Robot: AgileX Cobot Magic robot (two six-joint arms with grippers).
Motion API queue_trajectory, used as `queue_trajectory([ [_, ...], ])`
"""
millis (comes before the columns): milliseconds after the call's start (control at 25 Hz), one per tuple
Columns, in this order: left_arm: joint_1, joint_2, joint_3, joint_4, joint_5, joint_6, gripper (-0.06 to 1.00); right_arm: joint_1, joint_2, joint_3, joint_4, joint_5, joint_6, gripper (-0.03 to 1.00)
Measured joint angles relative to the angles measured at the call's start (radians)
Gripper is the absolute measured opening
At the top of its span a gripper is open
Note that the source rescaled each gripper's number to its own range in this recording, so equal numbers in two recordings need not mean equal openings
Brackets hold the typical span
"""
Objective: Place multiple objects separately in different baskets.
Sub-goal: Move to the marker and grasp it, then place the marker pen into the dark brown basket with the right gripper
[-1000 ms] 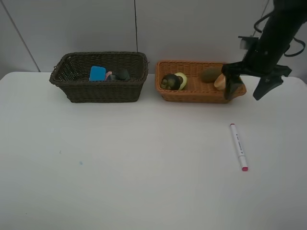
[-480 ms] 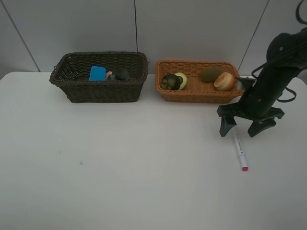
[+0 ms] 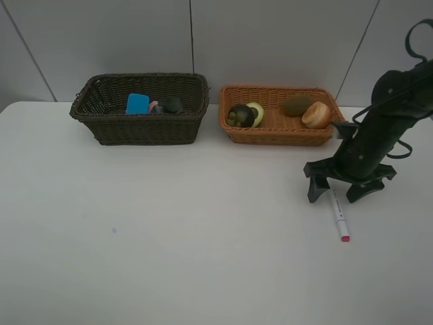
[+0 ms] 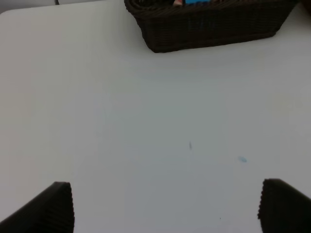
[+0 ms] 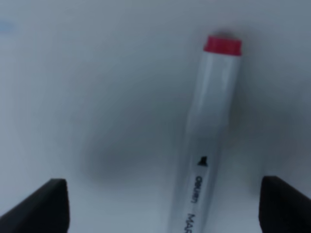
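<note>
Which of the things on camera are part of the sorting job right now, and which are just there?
Job:
- white marker, on the table between the open right claw fingers
- dark basket holding the blue eraser
- orange basket holding the avocado half, kiwi, peach

Just there:
- table
- wall

ext high: my raised front view down on table (image 3: pixel 169 237), both baskets | left wrist: raised, facing dark basket (image 4: pixel 214 26) — shared | right wrist: close over white marker (image 5: pixel 209 141) — shared with overhead
</note>
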Motion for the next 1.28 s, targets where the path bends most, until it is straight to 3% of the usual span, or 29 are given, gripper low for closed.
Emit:
queue_trajectory([
  [200, 0.0, 0.0, 0.0, 0.0, 0.0, 0.0, 0.93, 0.0, 0.029, -0.001, -0.021, -0.001, -0.001, 0.89],
  [280, 0.0, 0.0, 0.0, 0.0, 0.0, 0.0, 0.93, 0.0, 0.032, -0.002, -0.029, 0.002, -0.001, 0.8],
  [400, 0.0, 0.0, 0.0, 0.0, 0.0, 0.0, 0.93, 0.0, 0.035, -0.007, -0.035, 0.014, -0.001, 0.49],
  [520, 0.0, 0.0, 0.0, 0.0, 0.0, 0.0, 0.93, 0.0, 0.038, -0.008, -0.035, 0.032, -0.001, 0.04],
  [560, 0.0, 0.0, 0.0, 0.0, 0.0, 0.0, 0.93, 0.0, 0.038, -0.008, -0.034, 0.034, -0.001, 0.0],
  [800, 0.0, 0.0, 0.0, 0.0, 0.0, 0.0, 0.93, 0.0, 0.031, -0.008, -0.031, 0.063, -0.001, 0.01],
  [920, 0.0, 0.0, 0.0, 0.0, 0.0, 0.0, 0.93, 0.0, -0.007, -0.042, -0.031, 0.124, -0.001, 0.01],
  [1120, 0.0, 0.0, 0.0, 0.0, 0.0, 0.0, 0.93, 0.022, -0.078, -0.216, -0.019, 0.235, -0.001, 0.01],
  [1280, 0.0, 0.0, 0.0, 0.0, 0.0, 0.0, 0.93, 0.104, -0.066, -0.395, -0.015, 0.269, -0.001, 0.01],
])
